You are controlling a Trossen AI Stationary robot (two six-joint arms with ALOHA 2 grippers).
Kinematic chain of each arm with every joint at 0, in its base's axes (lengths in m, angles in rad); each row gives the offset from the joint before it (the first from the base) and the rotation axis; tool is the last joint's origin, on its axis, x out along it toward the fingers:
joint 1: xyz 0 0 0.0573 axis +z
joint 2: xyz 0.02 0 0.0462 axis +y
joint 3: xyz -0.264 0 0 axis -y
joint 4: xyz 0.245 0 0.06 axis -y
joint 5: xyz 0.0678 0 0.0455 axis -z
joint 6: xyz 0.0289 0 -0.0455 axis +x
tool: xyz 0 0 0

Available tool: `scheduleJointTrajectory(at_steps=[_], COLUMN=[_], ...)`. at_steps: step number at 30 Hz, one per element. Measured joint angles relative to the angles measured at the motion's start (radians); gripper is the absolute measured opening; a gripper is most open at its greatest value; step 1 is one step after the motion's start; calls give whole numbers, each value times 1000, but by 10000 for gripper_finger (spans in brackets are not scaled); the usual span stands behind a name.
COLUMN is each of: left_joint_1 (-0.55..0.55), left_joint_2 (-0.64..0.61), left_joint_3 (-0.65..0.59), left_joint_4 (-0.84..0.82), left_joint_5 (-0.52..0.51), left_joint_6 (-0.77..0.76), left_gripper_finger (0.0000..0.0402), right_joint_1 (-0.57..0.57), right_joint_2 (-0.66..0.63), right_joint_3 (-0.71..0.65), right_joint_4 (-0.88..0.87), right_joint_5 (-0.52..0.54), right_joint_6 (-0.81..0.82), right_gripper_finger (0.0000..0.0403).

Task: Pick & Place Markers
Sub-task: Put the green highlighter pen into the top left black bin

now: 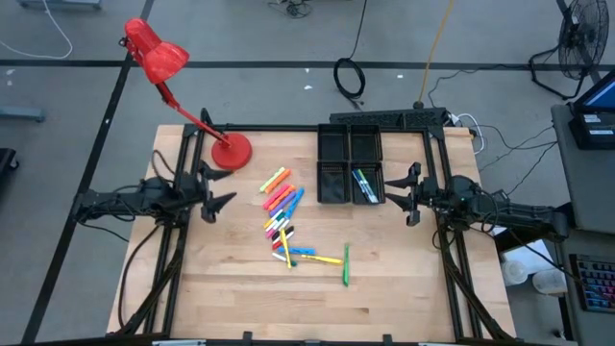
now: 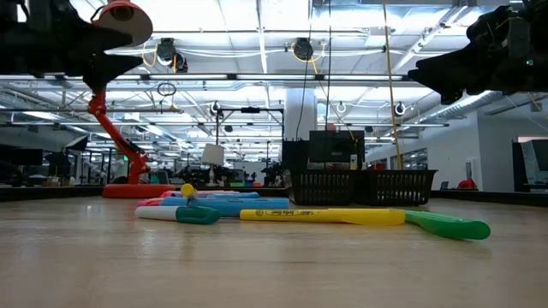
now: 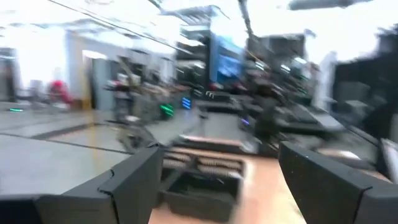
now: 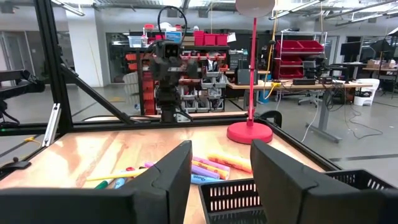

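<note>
Several markers [image 1: 283,216] in mixed colours lie in a loose pile at the middle of the wooden table; a yellow one [image 2: 321,216] and a green one [image 2: 445,226] lie nearest the front. A few more markers [image 1: 363,185] lie in the near right compartment of the black tray [image 1: 334,144]. My left gripper [image 1: 223,187] hovers open to the left of the pile, above the table, with nothing between its fingers [image 3: 134,180]. My right gripper [image 1: 396,192] hovers open just to the right of the tray, also with nothing between its fingers [image 4: 171,171].
A red desk lamp stands with its base [image 1: 231,152] at the table's far left, its head [image 1: 154,50] reaching beyond the table. A black frame [image 1: 288,127] edges the far side. Bare wood [image 1: 317,308] lies in front of the pile.
</note>
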Motion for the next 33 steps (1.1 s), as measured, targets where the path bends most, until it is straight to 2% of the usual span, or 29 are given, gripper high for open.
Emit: scheduleJointTrajectory(at_steps=[3, 8, 11, 16, 20, 25, 29, 33], left_joint_1=[1, -1, -1, -1, -2, -2, 1, 35], left_joint_2=[0, 1, 1, 2, 40, 239, 479, 724], left_joint_3=[0, 0, 0, 0, 42, 168, 221, 253], left_joint_4=[39, 84, 91, 85, -56, -282, -302, -303], left_joint_5=[-47, 35, 49, -137, -170, -261, -355, -351], left_joint_6=[-57, -93, -29, -42, -161, -349, -424, -442], left_gripper_finger=[324, 324, 324, 324, 324, 324, 324, 324], right_joint_1=[0, 0, 0, 0, 0, 0, 0, 0], right_joint_2=[0, 0, 0, 0, 0, 0, 0, 0], right_joint_3=[0, -1, -1, -1, -1, -1, -1, -1], right_joint_4=[0, 0, 0, 0, 0, 0, 0, 0], right_joint_5=[0, 0, 0, 0, 0, 0, 0, 0], right_joint_6=[0, 0, 0, 0, 0, 0, 0, 0], right_gripper_finger=[150, 150, 148, 147, 146, 146, 146, 146])
